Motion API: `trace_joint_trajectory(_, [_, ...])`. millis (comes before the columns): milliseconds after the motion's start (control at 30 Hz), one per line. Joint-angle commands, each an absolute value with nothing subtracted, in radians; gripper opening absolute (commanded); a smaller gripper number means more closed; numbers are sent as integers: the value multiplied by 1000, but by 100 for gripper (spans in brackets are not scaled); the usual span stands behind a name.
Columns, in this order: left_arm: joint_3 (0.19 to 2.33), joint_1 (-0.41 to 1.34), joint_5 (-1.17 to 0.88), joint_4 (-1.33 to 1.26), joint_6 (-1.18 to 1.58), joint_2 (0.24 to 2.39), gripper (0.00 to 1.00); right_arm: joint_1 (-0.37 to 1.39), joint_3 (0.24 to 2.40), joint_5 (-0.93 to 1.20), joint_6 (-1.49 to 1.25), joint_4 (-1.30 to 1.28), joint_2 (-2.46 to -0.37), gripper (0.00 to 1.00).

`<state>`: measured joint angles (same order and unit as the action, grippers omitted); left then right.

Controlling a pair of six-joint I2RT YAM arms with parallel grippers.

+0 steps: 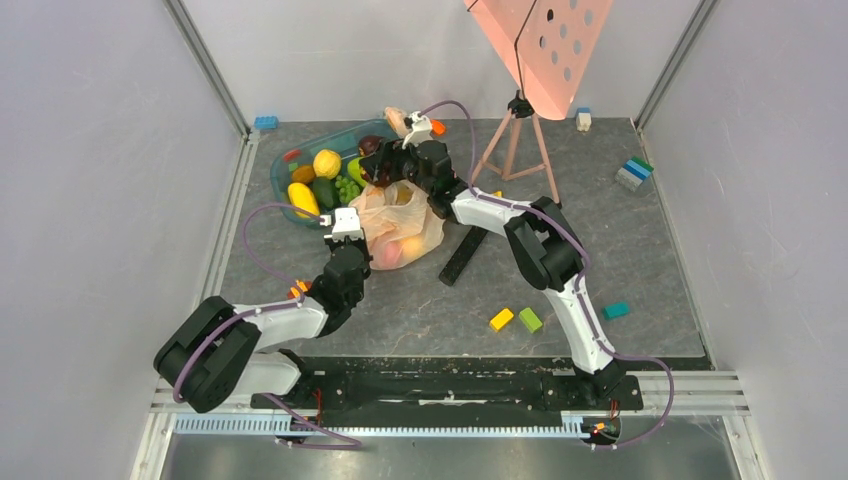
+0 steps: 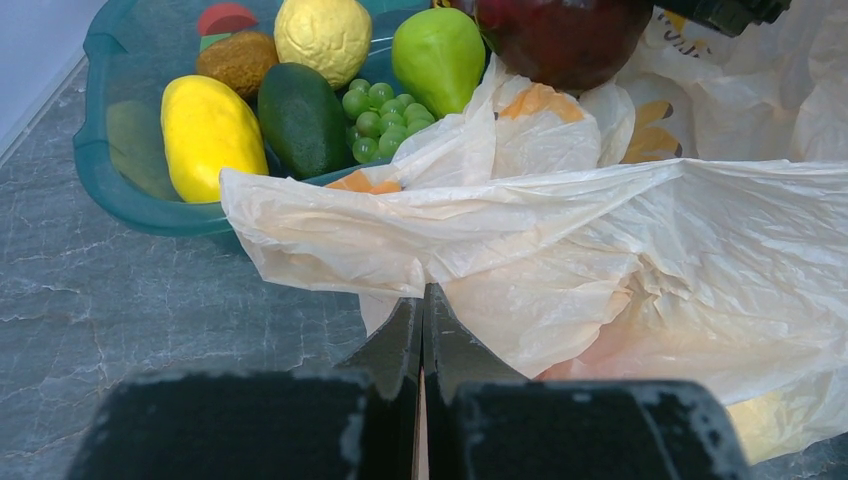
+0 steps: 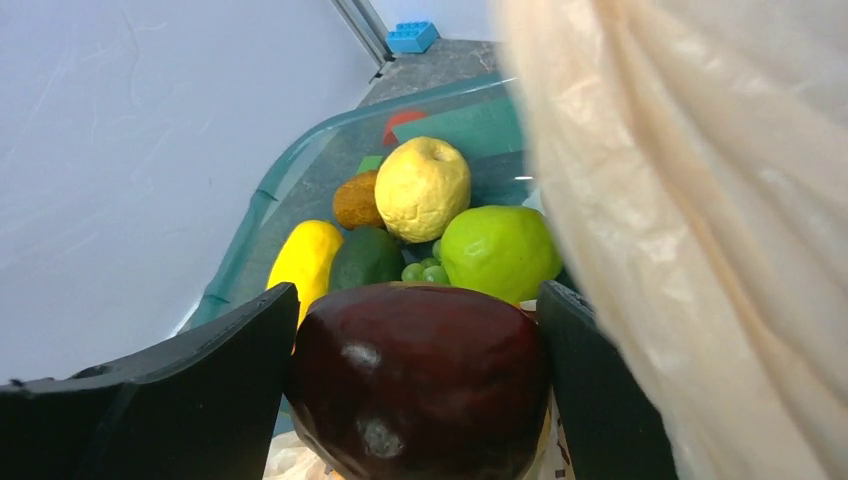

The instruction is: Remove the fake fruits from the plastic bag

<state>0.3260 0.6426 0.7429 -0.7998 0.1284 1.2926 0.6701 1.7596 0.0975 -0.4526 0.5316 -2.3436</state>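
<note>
The cream plastic bag (image 1: 405, 228) lies crumpled in front of the teal tub (image 1: 283, 178). My left gripper (image 1: 345, 225) is shut on the bag's near edge, pinching the film between its fingertips (image 2: 425, 300). My right gripper (image 1: 383, 165) is over the bag's far side at the tub's edge. It is shut on a dark maroon fruit (image 3: 420, 385), which also shows in the left wrist view (image 2: 560, 35). A reddish fruit (image 1: 392, 252) and a yellow one (image 1: 400, 193) show through the bag. The tub holds a lemon (image 1: 327, 162), a yellow fruit (image 1: 303, 199), an avocado (image 1: 324, 192), green grapes (image 1: 346, 188) and a green pear (image 3: 498, 250).
A pink perforated board on a tripod (image 1: 540, 50) stands at the back. A black bar (image 1: 462, 256) lies right of the bag. Loose blocks lie around: yellow (image 1: 501, 319), green (image 1: 530, 320), teal (image 1: 616, 310), blue (image 1: 266, 122), and a stack (image 1: 633, 172).
</note>
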Motion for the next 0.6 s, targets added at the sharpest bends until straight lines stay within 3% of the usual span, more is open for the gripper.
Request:
trace_joint_trajectory(0, [328, 638, 745, -809, 140, 1271, 2, 666, 1748, 95, -453, 626, -2269, 70])
trace_joint_trajectory(33, [328, 637, 744, -809, 140, 1270, 2, 665, 1757, 94, -454, 617, -2271, 68])
trace_joint_trajectory(100, [328, 637, 744, -807, 141, 1270, 2, 666, 1765, 95, -454, 612, -2277, 96])
trace_joint_trajectory(133, [328, 637, 742, -806, 141, 1268, 2, 666, 1766, 96, -454, 612, -2278, 98])
trace_joint_trajectory(567, [327, 637, 732, -785, 139, 1245, 2, 656, 1628, 109, -463, 637, -2154, 98])
